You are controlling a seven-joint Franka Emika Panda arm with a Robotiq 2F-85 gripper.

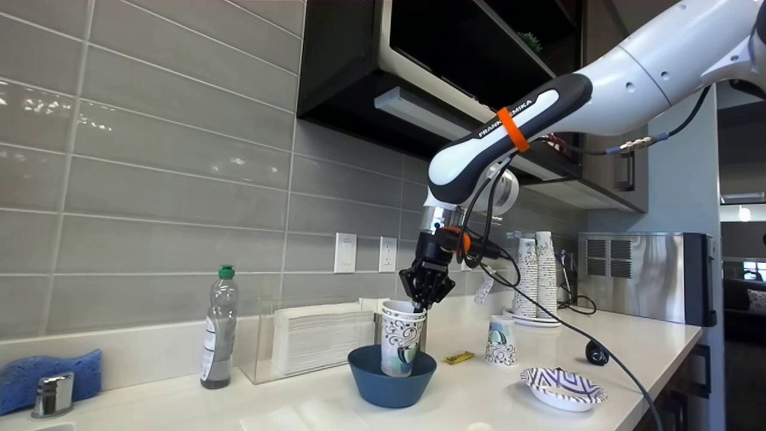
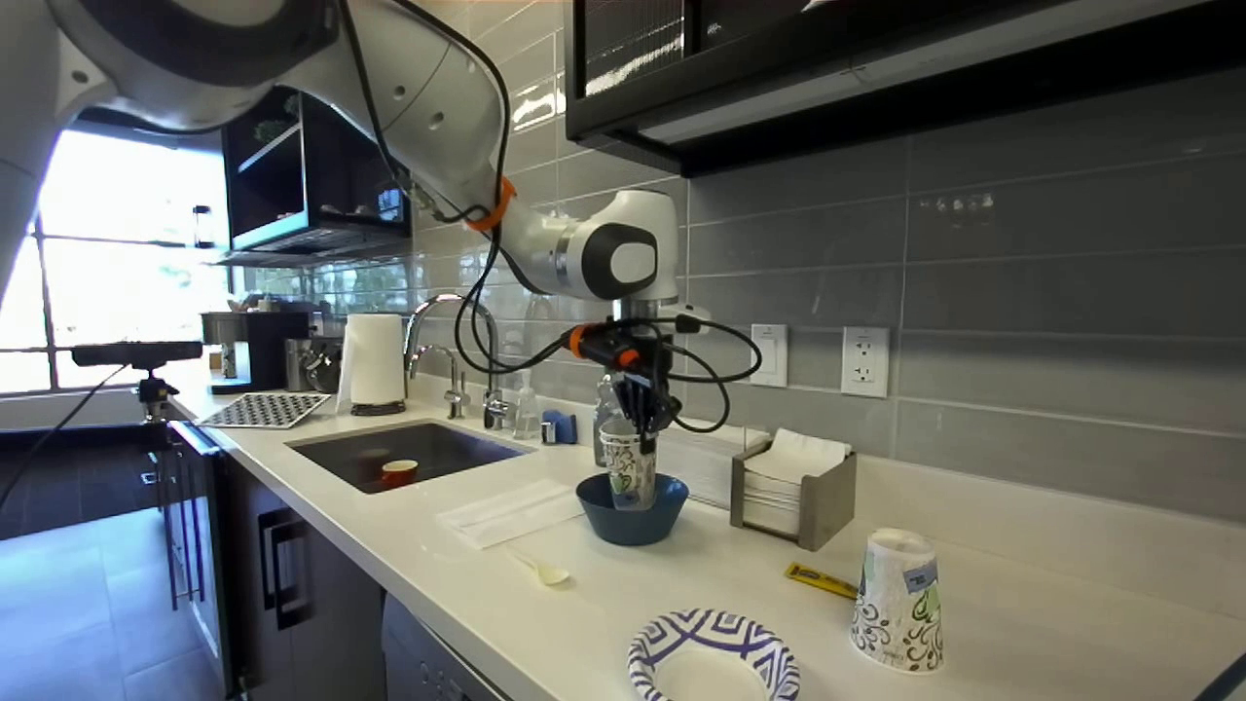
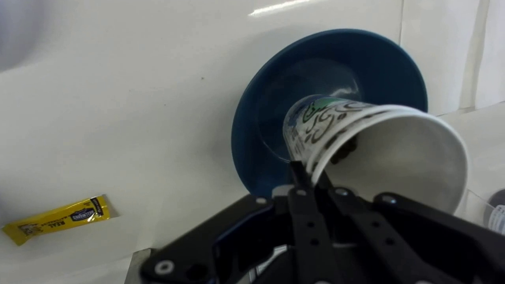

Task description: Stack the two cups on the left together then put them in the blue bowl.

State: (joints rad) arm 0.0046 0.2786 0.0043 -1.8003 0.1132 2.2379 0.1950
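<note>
The two white printed cups are nested; two rims show one inside the other in the wrist view (image 3: 315, 122) and in an exterior view (image 1: 400, 344). My gripper (image 3: 311, 177) is shut on their rim, one finger inside and one outside. It also shows in both exterior views (image 1: 420, 306) (image 2: 646, 443). The stack (image 2: 631, 477) hangs slightly tilted with its lower end within the opening of the blue bowl (image 1: 392, 392). The bowl also shows in an exterior view (image 2: 633, 531) and the wrist view (image 3: 248, 130). I cannot tell whether the stack touches the bowl's floor.
An upside-down cup (image 1: 500, 341) (image 2: 900, 604), a yellow packet (image 1: 459, 358) (image 3: 59, 221) and a patterned dish (image 1: 564, 395) (image 2: 720, 623) are on the counter. A napkin holder (image 2: 832, 506) and a bottle (image 1: 220, 335) stand near the wall. A spoon (image 2: 550, 574) lies near the bowl.
</note>
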